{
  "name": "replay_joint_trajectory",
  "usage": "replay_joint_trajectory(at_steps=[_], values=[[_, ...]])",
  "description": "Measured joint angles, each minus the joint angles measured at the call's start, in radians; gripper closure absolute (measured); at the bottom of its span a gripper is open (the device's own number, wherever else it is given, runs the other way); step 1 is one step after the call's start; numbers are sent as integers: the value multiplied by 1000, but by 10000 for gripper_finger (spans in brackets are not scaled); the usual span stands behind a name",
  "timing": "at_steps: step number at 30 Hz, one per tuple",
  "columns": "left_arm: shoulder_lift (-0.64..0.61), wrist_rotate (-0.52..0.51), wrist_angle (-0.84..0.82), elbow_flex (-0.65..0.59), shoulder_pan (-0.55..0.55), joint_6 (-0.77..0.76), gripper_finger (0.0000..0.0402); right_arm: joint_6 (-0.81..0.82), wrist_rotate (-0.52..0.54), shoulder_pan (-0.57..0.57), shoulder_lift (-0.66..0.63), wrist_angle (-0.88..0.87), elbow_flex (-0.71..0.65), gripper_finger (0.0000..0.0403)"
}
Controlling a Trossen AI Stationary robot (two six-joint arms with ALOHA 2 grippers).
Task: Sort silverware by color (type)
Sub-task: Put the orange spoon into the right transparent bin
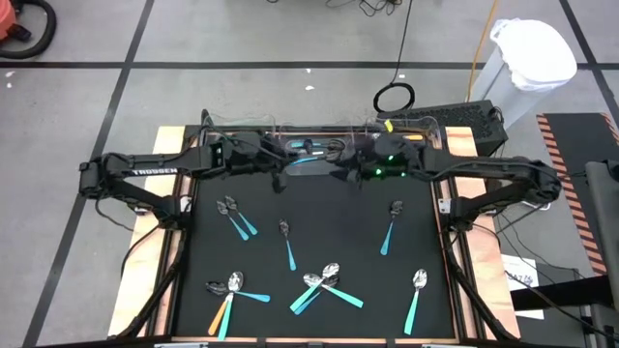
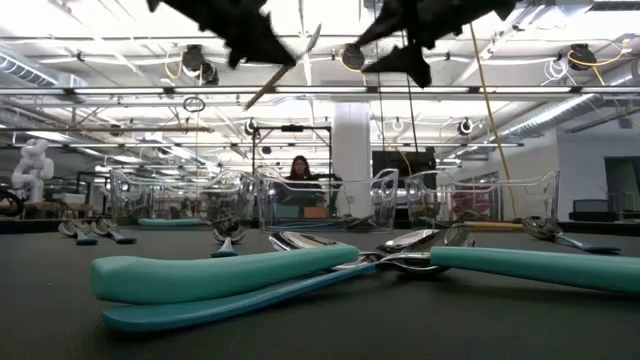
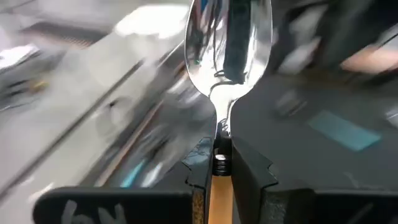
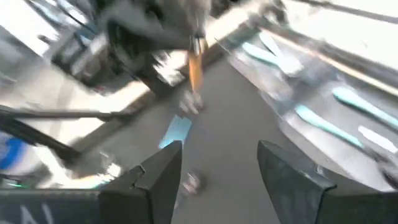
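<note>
So we're somewhere in the middle of this sort, by the look of it. A few teal-handled pieces already lie in the clear bins (image 2: 320,205) at the far edge of the mat; the right wrist view catches them, though we can't count them or tell how the compartments split. Plenty is left: roughly a dozen utensils sit loose on the black mat (image 1: 353,237), all well below where both grippers are working. That includes a crossed pile of teal spoons (image 1: 324,283), a pair with an orange-handled spoon (image 1: 221,311), and singles like the teal spoon (image 1: 389,230) under the right arm.

The left gripper (image 3: 219,165) has its jaws pinched narrow on the orange handle of a spoon (image 3: 229,50), bowl sticking straight out past the fingertips. It's carried high up by the bins, so we'd guess it's on its way to a drop.

The right gripper (image 4: 217,168) hangs just beside the left one, jaws spread wide, nothing between them.
</note>
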Motion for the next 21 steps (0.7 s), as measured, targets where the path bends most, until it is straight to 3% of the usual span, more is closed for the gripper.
replay_joint_trajectory(at_steps=[4,6,10,16,21], values=[[30,305,189,0,-1,-98,359,-9,-133,-36,-5,125,0,194],[36,387,249,0,-1,-186,359,-15,-180,-40,3,180,0,192],[40,461,300,0,-1,-310,359,3,-231,-36,4,291,-1,191],[39,612,411,0,-28,-376,359,16,-234,-12,3,418,-1,191],[33,615,455,0,-74,-397,359,32,-234,12,4,549,-1,190]])
